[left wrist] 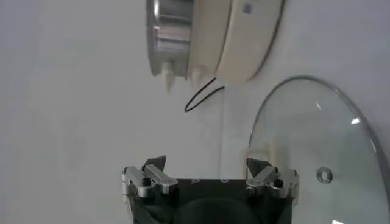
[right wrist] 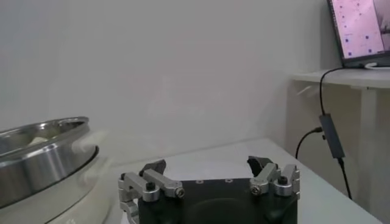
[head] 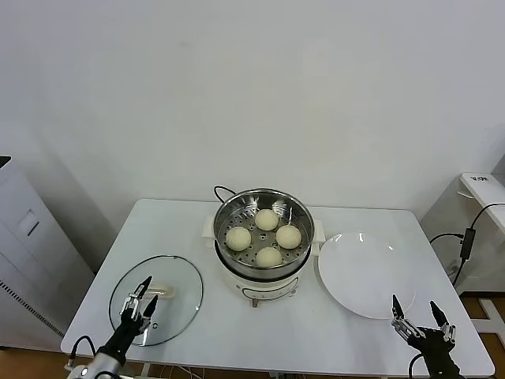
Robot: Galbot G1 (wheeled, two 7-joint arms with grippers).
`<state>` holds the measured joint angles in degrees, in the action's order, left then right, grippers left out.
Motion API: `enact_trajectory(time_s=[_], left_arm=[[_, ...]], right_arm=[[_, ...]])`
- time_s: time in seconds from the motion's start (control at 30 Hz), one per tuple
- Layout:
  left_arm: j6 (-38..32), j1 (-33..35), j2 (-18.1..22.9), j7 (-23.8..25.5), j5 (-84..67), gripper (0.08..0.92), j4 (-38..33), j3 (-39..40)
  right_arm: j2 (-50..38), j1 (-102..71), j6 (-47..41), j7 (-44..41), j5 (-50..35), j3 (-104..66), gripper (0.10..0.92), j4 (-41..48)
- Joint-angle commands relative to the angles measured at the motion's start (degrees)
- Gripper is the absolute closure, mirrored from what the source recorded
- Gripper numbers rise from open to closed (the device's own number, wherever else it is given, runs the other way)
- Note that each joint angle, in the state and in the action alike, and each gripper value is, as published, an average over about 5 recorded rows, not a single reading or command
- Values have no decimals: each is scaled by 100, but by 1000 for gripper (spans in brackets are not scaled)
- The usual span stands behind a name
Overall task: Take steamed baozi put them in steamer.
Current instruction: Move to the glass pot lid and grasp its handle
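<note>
already four steamed baozi (head: 268,230) sit in the steamer (head: 263,204); left claw (head: 140,301) and right claw (head: 420,313) gape wide, empty.

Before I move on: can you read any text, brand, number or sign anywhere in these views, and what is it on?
No text can be read in any view.
Laptop screen: pink dots or marks on a pale background, too small to read.
Steamer: small mark on the cream body in the left wrist view, too blurred to read.
Glass lid, white plate, baozi: no lettering visible.
</note>
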<state>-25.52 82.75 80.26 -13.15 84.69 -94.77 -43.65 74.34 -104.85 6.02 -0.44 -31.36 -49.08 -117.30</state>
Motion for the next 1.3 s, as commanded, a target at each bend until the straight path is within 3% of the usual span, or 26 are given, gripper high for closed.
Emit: enact_trajectory(time_s=[0.03, 0.4, 0.5, 0.93, 1.17, 1.3], left_arm=[[356, -784, -60, -157, 570, 177, 821, 99], [455, -995, -116, -255, 533, 178, 1090, 138], [456, -986, -124, -283, 442, 218, 1113, 144], [453, -761, -304, -492, -550, 588, 807, 253], [784, -536, -669, -47, -1238, 795, 55, 262], [1095, -395, -1035, 316, -1687, 868, -378, 142]], right_arm=[[49, -92, 12, -10, 76, -122, 203, -56], [75, -127, 27, -13, 95, -125, 203, -65], [72, -118, 30, -17, 99, -126, 203, -62], [39, -49, 50, -13, 134, -126, 203, -41], [24, 93, 8, 10, 189, 49, 203, -22], [-33, 188, -34, 31, 191, 124, 203, -46]])
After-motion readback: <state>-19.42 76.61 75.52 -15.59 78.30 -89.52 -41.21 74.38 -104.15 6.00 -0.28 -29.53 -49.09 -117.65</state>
